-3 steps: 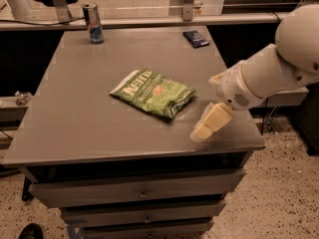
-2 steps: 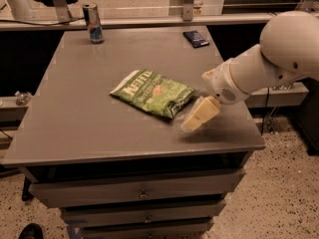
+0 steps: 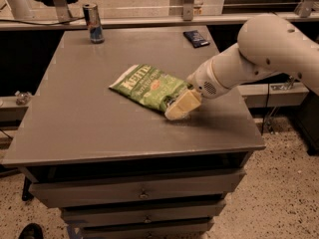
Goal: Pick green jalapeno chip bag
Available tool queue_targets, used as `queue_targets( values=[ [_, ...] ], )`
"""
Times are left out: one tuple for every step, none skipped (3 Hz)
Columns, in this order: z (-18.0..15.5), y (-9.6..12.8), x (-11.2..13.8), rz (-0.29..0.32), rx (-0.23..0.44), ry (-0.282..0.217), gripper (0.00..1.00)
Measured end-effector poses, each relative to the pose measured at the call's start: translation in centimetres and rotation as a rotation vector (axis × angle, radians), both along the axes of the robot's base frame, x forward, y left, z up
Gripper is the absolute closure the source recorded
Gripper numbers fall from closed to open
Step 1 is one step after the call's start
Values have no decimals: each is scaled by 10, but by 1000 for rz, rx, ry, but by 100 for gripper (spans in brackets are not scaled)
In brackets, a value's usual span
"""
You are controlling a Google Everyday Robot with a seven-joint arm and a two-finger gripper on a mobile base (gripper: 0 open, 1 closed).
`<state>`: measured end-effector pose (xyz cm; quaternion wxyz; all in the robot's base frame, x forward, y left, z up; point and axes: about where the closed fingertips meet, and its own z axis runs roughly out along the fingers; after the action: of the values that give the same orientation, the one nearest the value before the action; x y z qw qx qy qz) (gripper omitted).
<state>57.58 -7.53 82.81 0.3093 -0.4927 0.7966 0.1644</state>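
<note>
The bag (image 3: 149,86) lies flat near the middle of the surface (image 3: 99,133), a little right of centre. Its long axis runs from upper left to lower right, with the white lettering toward the upper-left end. The claw (image 3: 183,105) sits at the bag's lower-right end, low over the surface and touching or just overlapping that corner. From the claw, the bag stretches away up and to the left, so the approach runs nearly along the bag's length rather than across it. The one arm reaches in from the right edge, its wrist just above and right of the claw.

How far the claw is open I cannot tell — only a single cream wedge shows, angled down to the left, and nothing is visibly held in it. The bag does not look lifted or bunched.

Compared with a second ago, the claw has slid left and slightly up, from a spot clear of the bag on bare surface to its present place at the bag's end. The arm has swung in with it. The bag has shifted slightly.

A can (image 3: 93,23) stands at the far left corner and a dark packet (image 3: 196,38) lies at the far right — both well apart from the claw.
</note>
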Motion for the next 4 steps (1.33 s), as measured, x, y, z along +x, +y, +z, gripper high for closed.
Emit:
queue_targets(
  values=[
    [-5, 6, 8, -34, 21, 56, 41],
    [-3, 8, 12, -54, 30, 87, 65],
    [-2, 8, 12, -54, 30, 87, 88],
    [0, 8, 13, -54, 30, 87, 100]
  ],
)
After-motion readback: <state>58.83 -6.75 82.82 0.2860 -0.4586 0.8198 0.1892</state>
